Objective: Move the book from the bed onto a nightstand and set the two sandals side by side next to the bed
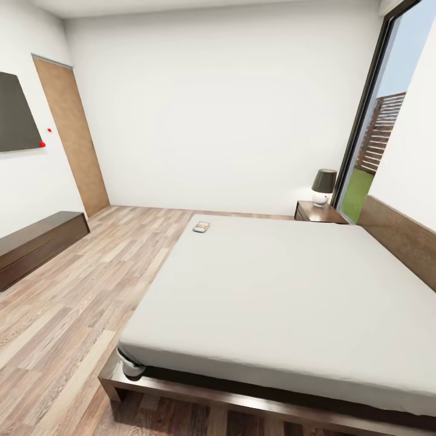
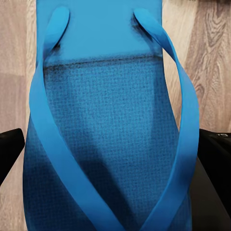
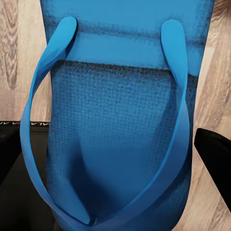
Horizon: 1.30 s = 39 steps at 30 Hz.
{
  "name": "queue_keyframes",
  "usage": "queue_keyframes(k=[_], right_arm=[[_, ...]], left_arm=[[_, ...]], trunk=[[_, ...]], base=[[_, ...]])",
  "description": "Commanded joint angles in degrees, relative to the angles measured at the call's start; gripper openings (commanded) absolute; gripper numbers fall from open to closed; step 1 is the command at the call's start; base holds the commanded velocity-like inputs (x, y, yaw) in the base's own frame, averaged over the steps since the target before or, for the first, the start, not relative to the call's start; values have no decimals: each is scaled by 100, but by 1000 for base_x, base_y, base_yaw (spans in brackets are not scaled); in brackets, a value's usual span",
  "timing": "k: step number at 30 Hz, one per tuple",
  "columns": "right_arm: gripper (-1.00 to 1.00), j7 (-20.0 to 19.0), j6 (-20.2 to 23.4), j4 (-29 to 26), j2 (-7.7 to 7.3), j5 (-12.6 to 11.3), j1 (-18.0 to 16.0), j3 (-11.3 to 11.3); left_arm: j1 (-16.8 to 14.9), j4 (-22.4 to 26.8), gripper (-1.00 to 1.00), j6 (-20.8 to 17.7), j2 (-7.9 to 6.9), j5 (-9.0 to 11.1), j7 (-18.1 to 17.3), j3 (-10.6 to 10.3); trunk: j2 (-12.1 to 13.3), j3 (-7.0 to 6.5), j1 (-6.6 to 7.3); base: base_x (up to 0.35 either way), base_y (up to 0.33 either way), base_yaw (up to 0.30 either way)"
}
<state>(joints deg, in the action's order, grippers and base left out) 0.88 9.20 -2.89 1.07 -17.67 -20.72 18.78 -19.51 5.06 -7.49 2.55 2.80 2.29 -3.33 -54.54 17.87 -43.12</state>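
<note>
Gripping a blue sandal (image 2: 106, 125), the left gripper's fingers (image 2: 9, 149) are flanking it over plank floor; the right fingers (image 3: 214, 154) are clamping the other sandal (image 3: 120, 120) likewise. Book (image 1: 201, 227) is lying at the bed's (image 1: 272, 290) far corner, nightstand (image 1: 318, 212) beyond. Both sandals want lowering flat, parallel, alongside the frame.

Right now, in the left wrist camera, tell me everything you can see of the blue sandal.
The bright blue flip-flop sandal looks like foam or rubber: a darker, finely textured footbed with a smooth lighter band at one end. Two glossy straps start apart near that band and converge toward the camera. It is seen sole-up-close over the light wood-plank floor, lengthwise between the left gripper's black fingers, which flank its edges. They actually clamp it.
</note>
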Motion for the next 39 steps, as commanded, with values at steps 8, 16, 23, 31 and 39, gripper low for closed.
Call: queue_keyframes(k=[8, 16, 23, 31, 39], right_arm=[[-100, 9, 26, -14, -3, -58, -2, 34], [-100, 20, 77, -22, -2, -65, -2, 13], [-100, 26, 92, -19, 4, -77, -2, 4], [-100, 22, 62, -19, 6, -79, -2, 12], [-100, 31, 38, -19, 46, -74, -2, 19]], left_arm=[[0, 13, -100, -35, 0, 28, 23, -36], [-37, 21, -100, -72, 15, 28, 26, -37], [-66, 14, -100, -92, 18, 26, 26, -37], [-70, 13, -100, -89, 18, 25, 23, -37], [-71, 15, -100, -86, 18, 27, 18, -37]], trunk=[[-327, 151, -177], [-648, 295, -352], [-928, 420, -506], [-1249, 564, -682], [-1570, 707, -858]], base=[[0, 0, 0], [0, 0, 0], [0, 0, 0], [0, 0, 0], [0, 0, 0]])
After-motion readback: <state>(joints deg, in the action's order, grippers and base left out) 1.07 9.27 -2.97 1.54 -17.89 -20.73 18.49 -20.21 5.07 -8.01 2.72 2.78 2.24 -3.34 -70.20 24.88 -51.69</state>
